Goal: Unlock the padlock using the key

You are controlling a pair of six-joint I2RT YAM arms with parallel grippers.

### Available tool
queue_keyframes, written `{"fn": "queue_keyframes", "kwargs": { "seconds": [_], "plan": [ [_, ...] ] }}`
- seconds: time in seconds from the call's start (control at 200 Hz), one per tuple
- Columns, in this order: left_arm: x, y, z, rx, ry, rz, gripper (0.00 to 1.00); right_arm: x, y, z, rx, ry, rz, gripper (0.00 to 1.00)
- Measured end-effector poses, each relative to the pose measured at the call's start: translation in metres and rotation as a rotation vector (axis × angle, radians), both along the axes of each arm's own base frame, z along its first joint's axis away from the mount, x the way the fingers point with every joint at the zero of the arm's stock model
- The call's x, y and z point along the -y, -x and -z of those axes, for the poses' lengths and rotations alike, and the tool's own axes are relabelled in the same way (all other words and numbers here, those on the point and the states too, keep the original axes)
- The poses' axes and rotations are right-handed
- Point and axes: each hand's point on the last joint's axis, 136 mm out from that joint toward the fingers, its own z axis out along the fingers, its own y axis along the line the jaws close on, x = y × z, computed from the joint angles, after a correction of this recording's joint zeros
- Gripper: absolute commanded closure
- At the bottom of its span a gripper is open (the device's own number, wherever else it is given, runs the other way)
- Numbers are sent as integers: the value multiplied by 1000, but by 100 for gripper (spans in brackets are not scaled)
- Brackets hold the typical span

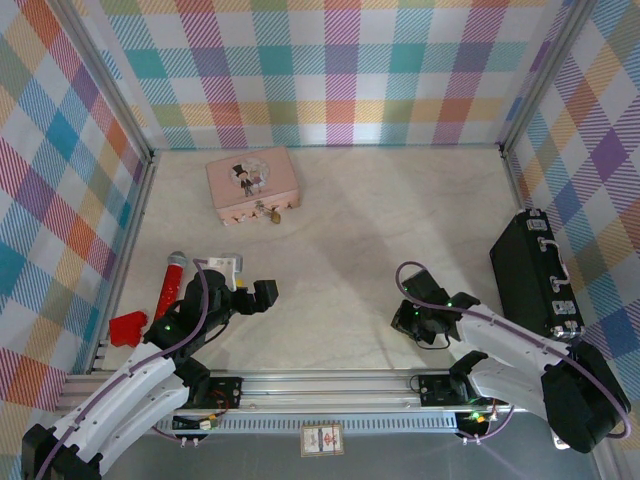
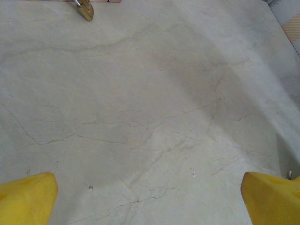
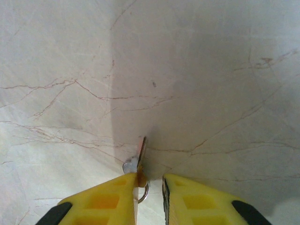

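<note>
The small brass padlock (image 1: 272, 212) lies at the front edge of the pink picture case (image 1: 252, 182), far up the table; its tip also shows as the padlock (image 2: 86, 9) in the left wrist view. My left gripper (image 1: 245, 280) hovers wide open over bare marble, yellow fingertips (image 2: 28, 199) far apart, the padlock well ahead of it. My right gripper (image 3: 150, 180) is low over the table at the near right. The thin key (image 3: 142, 154) stands on edge against the left finger's inner face, its ring (image 3: 144, 193) between the jaws. A gap separates the key from the other finger.
A red microphone-like stick (image 1: 170, 285) and a red piece (image 1: 127, 328) lie left of my left arm. A black case (image 1: 540, 272) stands along the right wall. Plaid walls enclose the table (image 1: 340, 240) on three sides.
</note>
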Motion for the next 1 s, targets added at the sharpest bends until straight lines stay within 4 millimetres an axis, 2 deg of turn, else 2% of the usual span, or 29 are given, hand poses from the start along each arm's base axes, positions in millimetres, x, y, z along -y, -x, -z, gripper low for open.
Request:
{"fn": "queue_keyframes", "kwargs": {
  "seconds": [0.495,0.995],
  "plan": [
    [0,0,-1,4,3,0,0,-3,-5,-8,31,41,-25,75],
    [0,0,-1,4,3,0,0,-4,-2,0,-3,71,-42,75]
  ]
}}
